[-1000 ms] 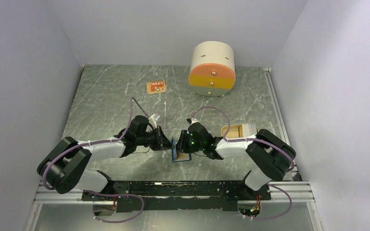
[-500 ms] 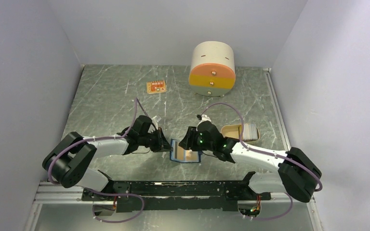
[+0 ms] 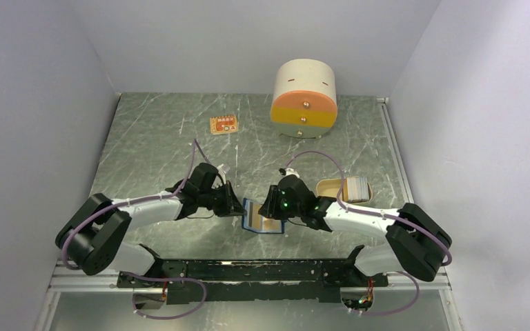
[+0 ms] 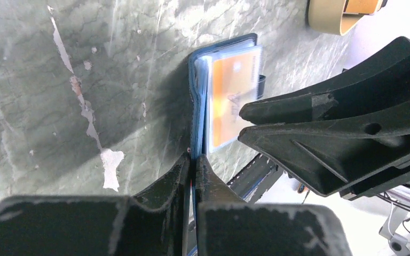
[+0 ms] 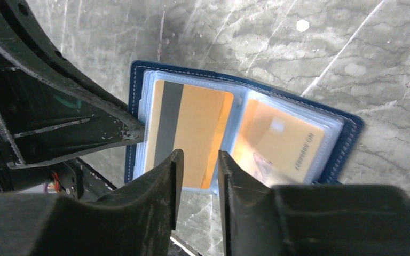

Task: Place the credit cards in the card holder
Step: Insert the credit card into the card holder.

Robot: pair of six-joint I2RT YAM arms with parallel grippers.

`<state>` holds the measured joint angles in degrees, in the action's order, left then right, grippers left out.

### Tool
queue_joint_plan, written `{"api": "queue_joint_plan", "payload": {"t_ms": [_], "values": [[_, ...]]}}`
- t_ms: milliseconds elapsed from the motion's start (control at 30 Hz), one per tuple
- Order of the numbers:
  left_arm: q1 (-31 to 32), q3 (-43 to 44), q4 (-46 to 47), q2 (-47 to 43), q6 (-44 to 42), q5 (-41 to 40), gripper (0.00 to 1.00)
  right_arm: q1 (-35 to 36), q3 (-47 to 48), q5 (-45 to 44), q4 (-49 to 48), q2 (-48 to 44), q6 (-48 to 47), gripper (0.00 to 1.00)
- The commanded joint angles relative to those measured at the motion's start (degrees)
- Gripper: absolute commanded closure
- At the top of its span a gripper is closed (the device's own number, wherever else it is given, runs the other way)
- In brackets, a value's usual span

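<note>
At the near middle of the table, between the two arms, we see the card holder held open with its left flap raised, its dark blue stitched cover framing clear plastic sleeves. Two credit cards sit in the sleeves, side by side. Both are orange-tan, one with a dark stripe along its edge and the other with faint print. The left gripper is pinched tight on the holder's left edge. The right gripper hangs over the near edge of the striped card with its jaws a little apart, and we cannot tell whether they touch it. Its fingers hide part of that card and sleeve, and from the left wrist its body blocks much of the holder. Just beside the right arm sits a small tan tray. Far back stand a cream-and-orange drawer unit and a small orange tag.
</note>
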<state>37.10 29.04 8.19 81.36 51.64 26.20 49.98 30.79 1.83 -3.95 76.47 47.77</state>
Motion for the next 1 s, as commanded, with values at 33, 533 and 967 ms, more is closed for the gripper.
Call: {"api": "queue_joint_plan", "payload": {"t_ms": [33, 533, 967], "values": [[0.4, 4.3, -11.9, -5.9, -1.5, -5.7, 0.91, -0.1, 0.1, -3.4, 1.6, -2.5, -1.5, 0.7], [1.8, 3.6, 4.4, 0.9, 2.3, 6.2, 0.91, -0.2, -1.6, -1.0, -5.6, 8.0, -2.4, 0.72], [3.0, 5.2, 3.8, 6.2, -0.4, 4.2, 0.91, -0.1, -1.1, -1.7, -5.6, 9.0, -2.7, 0.67]]}}
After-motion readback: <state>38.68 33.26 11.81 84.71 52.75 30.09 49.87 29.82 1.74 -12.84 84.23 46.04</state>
